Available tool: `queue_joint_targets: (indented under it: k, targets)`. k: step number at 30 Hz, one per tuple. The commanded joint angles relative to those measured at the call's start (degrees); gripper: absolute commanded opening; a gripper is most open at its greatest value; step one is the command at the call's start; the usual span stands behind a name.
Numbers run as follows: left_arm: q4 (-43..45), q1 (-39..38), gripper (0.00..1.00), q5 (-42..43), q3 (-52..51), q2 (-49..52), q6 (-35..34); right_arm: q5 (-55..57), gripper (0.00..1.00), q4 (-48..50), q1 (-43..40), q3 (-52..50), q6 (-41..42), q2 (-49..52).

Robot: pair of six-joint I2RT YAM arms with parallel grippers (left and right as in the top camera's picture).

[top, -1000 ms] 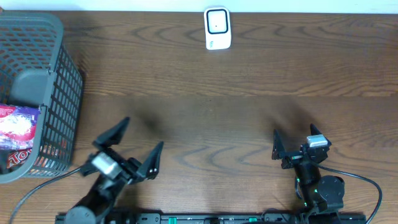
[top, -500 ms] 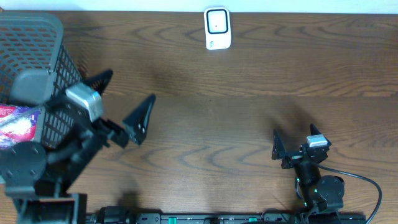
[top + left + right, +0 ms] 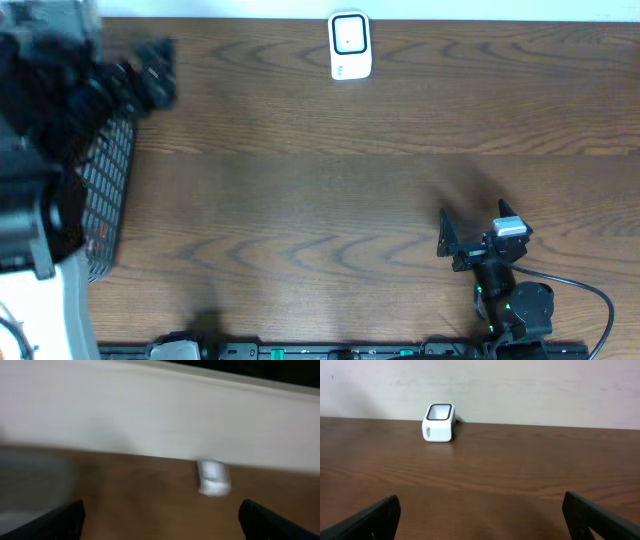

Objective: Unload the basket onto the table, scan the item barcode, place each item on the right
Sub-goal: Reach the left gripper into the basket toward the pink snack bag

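The white barcode scanner (image 3: 350, 45) stands upright at the far edge of the brown wooden surface (image 3: 330, 180), near the pale wall, with bare wood all round it. The item to be scanned cannot be made out: the left arm, blurred, hangs over the grey mesh basket (image 3: 108, 190) at the surface's left end and covers its inside. The left end effector (image 3: 160, 510) is above the basket's far corner, its fingers spread wide and holding nothing; its own camera shows the scanner ahead, smeared. The right end effector (image 3: 475, 225) sits low at the near right, well apart from the scanner, fingers likewise wide apart and empty, facing the scanner.
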Motion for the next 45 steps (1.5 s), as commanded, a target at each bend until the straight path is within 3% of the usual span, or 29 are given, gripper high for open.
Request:
queue_joint_targets:
  k: [1,8,15,21,45]
  targets:
    - [0.5,7.5,0.98,-19.7,2.4,1.9,-5.6,0.5,0.99,-0.2,0.4,-0.1,-0.8,-0.2]
    - [-5.2,24.2,0.98,-19.7,2.4,8.7,-15.0,0.5,0.99,-0.2,0.4,-0.1,-0.8,-0.2]
    - [-12.7,28.1,0.98,-20.3,0.8,16.8,-16.5,0.5,0.99,-0.2,0.4,-0.1,-0.8,-0.2]
    - [-20.8,28.2,0.98,-37.6,0.5,24.9,-23.0,0.5,0.99,-0.2,0.4,-0.1,-0.8,-0.2]
    - [-4.3,28.2,0.98,-31.5,0.5,44.8,-22.9,0.5,0.99,-0.2,0.4,-0.1,-0.8,-0.2]
